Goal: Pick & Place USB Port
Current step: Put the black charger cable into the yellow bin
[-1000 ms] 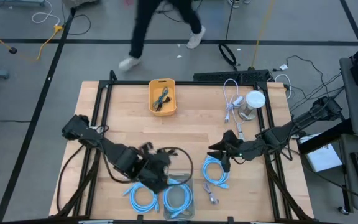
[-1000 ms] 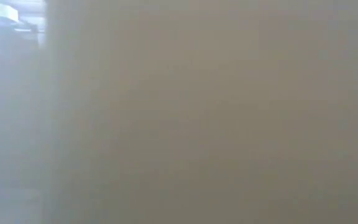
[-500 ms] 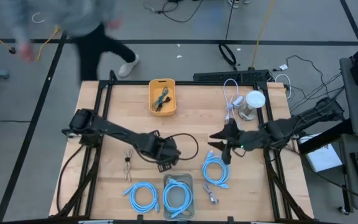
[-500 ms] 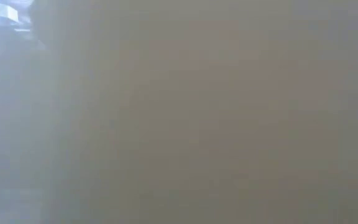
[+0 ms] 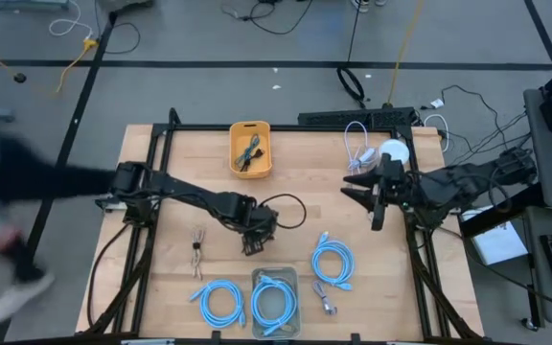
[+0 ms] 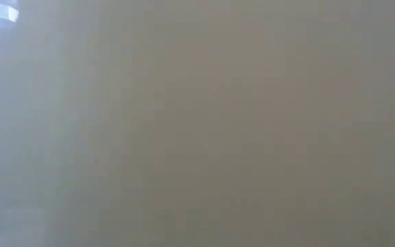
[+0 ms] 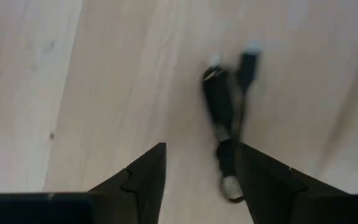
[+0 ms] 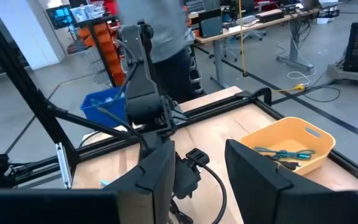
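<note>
A short black USB cable with a plug (image 7: 224, 104) lies flat on the wooden table (image 5: 190, 206). My left gripper (image 5: 256, 234) hangs low over it, open; in the left wrist view (image 7: 200, 163) the cable's tail (image 7: 227, 167) runs beside one finger. A loop of black cable (image 5: 286, 209) stands beside this gripper. My right gripper (image 5: 367, 197) is open and empty above the table's right half, also in its wrist view (image 8: 194, 163). The low view is blocked by a grey blur. My left gripper points down at the table with the black USB cable's tail (image 7: 229, 177) close along the inner side of one finger (image 7: 253, 177). I cannot tell whether they touch. The cable lies on the table.
A yellow bin (image 5: 250, 149) with cables stands at the far middle. A white cable (image 5: 356, 146) and a cup (image 5: 391, 159) sit at the far right. Blue coiled cables (image 5: 218, 303) (image 5: 333, 263) lie near the front, one in a clear tray (image 5: 274, 299). A person's blurred figure (image 5: 8, 211) is left of the table.
My left gripper has gone from beside the clear tray toward the table's far edge and a little right, the black cable loop going with it. My right gripper has gone toward the far and right edges. A person has walked past the far side toward the left.
</note>
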Available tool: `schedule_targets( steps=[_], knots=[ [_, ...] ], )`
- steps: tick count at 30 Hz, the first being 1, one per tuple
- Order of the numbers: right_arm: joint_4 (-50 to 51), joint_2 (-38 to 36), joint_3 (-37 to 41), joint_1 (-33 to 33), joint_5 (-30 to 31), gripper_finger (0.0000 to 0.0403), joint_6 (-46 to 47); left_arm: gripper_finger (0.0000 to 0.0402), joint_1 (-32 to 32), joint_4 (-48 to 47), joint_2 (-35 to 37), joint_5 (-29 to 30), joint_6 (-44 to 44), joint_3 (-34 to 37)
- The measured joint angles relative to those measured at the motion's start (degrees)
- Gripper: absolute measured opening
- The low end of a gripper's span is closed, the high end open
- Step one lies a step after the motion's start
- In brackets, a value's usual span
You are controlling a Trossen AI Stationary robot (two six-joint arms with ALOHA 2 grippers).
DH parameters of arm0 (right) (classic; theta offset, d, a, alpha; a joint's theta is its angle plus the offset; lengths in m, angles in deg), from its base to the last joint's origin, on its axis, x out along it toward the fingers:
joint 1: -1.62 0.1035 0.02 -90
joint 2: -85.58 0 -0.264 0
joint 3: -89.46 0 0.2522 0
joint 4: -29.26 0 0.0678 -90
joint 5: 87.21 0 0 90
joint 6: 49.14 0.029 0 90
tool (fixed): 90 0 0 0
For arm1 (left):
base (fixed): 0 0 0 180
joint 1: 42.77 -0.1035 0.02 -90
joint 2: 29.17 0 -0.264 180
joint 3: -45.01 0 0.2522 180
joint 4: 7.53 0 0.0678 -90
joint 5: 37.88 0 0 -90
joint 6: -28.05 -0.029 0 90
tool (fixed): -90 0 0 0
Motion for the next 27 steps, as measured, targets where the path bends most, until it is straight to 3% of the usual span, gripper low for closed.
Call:
schedule_targets(
  steps=[9,18,22,27],
  knots=[
    [2.3,-0.3,0.1,-0.1,3.6,0.0134,0.2,0.0229,-1.7,5.8,-0.1,-2.9,-3.1,5.3],
    [2.5,-0.2,0.1,-1.7,4.5,0.0134,-0.2,0.0159,-1.9,8.0,-0.1,-9.2,-2.4,5.1],
    [2.5,0.2,0.1,-2.0,4.2,0.0134,-0.2,0.0149,-1.2,7.2,0.3,-9.5,-0.3,5.1],
    [2.3,1.1,0.1,-2.0,4.1,0.0134,0.1,0.0188,-1.5,7.3,2.4,-9.3,3.1,5.0]
  ],
)
